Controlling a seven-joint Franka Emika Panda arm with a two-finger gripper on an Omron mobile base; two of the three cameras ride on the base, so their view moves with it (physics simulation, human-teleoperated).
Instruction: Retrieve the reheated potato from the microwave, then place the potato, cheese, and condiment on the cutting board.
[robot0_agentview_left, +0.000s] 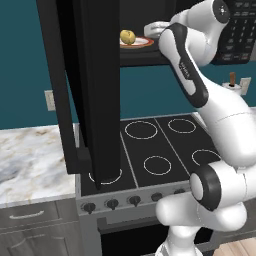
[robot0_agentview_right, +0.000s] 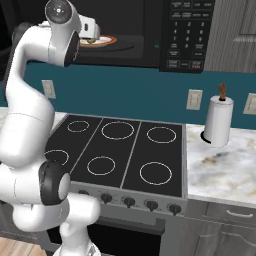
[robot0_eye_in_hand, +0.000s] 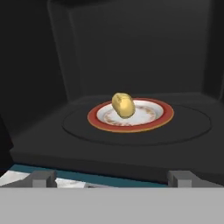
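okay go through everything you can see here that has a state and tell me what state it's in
microwave: door swung wide open
potato: lying on the plate inside the microwave, not gripped
plate: sitting on the microwave's round tray
gripper: open, just outside the microwave, facing the potato
paper towel roll: upright on the counter

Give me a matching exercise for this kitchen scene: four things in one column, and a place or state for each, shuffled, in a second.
Things:
1. potato
2. plate
3. microwave door
4. paper towel roll

Places or states:
A. swung wide open over the stove
B. upright on the marble counter, right of the stove
C. lying on the red-rimmed plate
D. on the round turntable inside the microwave

Pairs: 1-C, 2-D, 3-A, 4-B
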